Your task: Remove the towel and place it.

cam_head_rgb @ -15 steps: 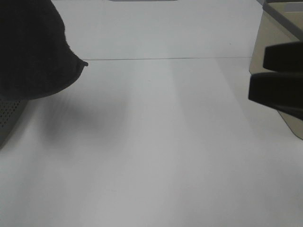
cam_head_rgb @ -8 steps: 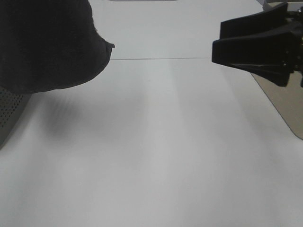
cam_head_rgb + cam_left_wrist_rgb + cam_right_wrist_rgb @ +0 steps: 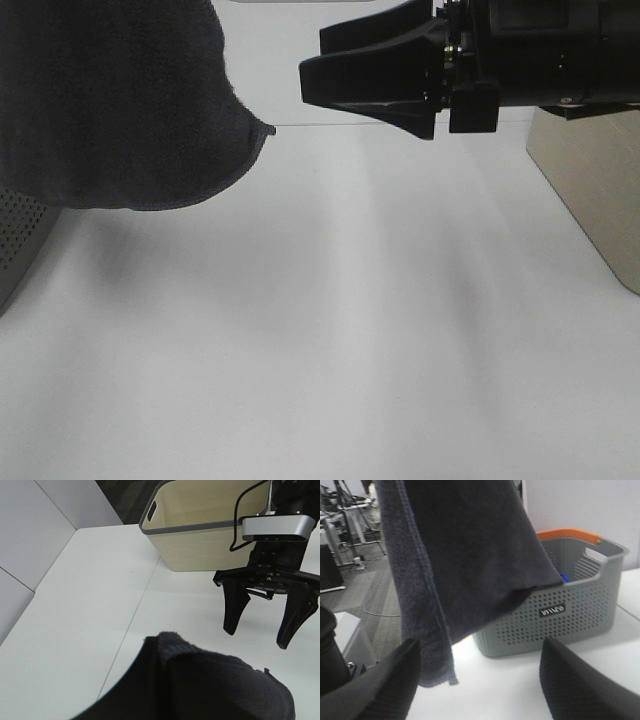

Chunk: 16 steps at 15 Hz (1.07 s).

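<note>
The towel (image 3: 120,100), very dark terry cloth with a hemmed edge, hangs in the air at the upper left over the white table (image 3: 330,330). In the left wrist view the towel (image 3: 200,685) bunches up directly below the camera and hides my left gripper. My right gripper (image 3: 312,62) reaches in from the right at towel height, jaws open, its tips a short gap from the towel's corner. The right wrist view has the towel (image 3: 465,555) hanging just ahead of the open right gripper (image 3: 480,647), with nothing between the fingers (image 3: 385,690). The left wrist view shows the right gripper (image 3: 256,637) spread wide.
A grey perforated basket (image 3: 570,615) stands behind the hanging towel, with an orange rim (image 3: 570,532) behind it and something blue inside. Only its corner (image 3: 20,250) shows at the left edge. A beige basket (image 3: 590,190) with a grey rim (image 3: 190,528) stands at the right.
The right gripper has swung up and leftward from the right edge to close beside the towel. The towel has shifted rightward, more of it now in view.
</note>
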### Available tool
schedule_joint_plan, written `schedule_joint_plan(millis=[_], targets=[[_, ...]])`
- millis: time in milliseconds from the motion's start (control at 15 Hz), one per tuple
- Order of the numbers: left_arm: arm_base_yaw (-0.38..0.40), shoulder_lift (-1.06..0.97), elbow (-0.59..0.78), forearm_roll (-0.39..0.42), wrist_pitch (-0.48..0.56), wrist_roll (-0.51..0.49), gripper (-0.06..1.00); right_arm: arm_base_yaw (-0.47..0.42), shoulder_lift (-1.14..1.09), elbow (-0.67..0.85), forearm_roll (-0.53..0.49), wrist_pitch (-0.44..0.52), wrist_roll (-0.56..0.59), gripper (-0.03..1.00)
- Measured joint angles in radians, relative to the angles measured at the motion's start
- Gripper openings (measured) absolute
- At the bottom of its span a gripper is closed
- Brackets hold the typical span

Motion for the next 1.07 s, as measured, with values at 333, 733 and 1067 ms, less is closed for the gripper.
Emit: schedule_joint_plan(millis=[333,733,1067], targets=[[0.0,0.0,0.0,-0.001,0.0,0.02,0.0,0.022,0.111,-0.135,-0.104,0.133,0.032,0.68],[0.0,0.0,0.0,-0.001,0.0,0.02,0.0,0.103,0.142,-0.204,-0.139,0.005,0.09,0.77],[0.0,0.0,0.0,-0.001,0.0,0.02,0.0,0.186,0.157,-0.232,-0.106,-0.12,0.001,0.83]])
